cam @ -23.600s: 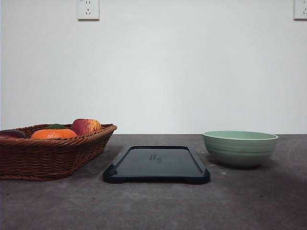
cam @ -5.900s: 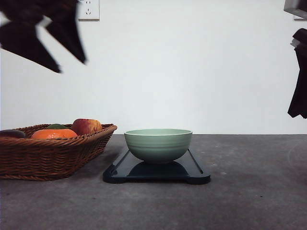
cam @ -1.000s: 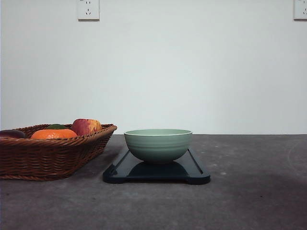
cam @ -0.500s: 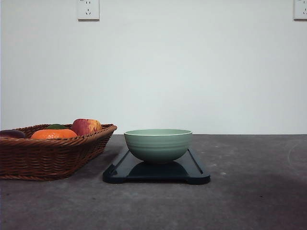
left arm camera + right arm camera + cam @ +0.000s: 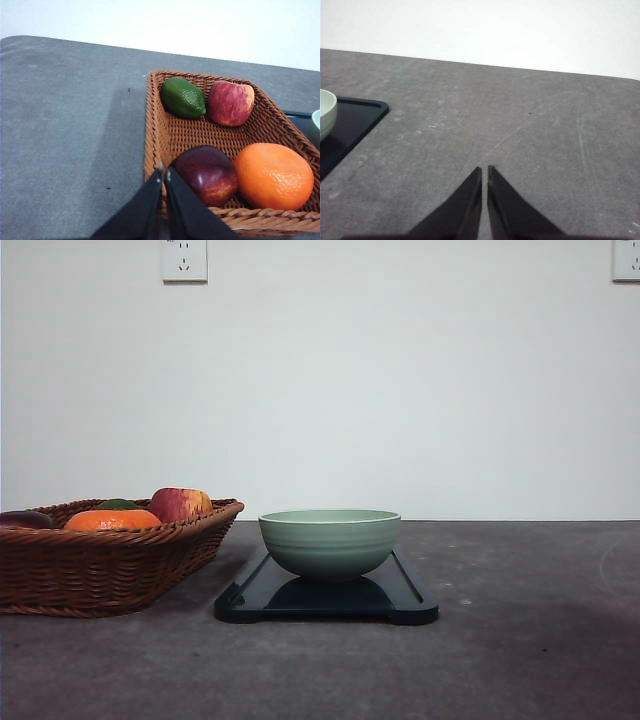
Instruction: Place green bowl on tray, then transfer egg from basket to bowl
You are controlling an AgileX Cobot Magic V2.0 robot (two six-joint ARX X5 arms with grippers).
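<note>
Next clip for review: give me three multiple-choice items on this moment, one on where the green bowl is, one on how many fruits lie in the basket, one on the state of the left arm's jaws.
1. Where does the green bowl stand?
A. On the tray
B. Inside the basket
C. On the bare table right of the tray

2. How many fruits lie in the basket, by the left wrist view?
A. Two
B. Four
C. Six

3. How do the jaws of the left gripper stand?
A. Wide open
B. Shut on the orange
C. Shut, holding nothing

Key: 1 A, the bowl sits on the dark tray in the front view. 2 B, a lime, a red apple, a dark red fruit and an orange lie there. 3 C, the fingers meet at the tips with nothing between them.
</note>
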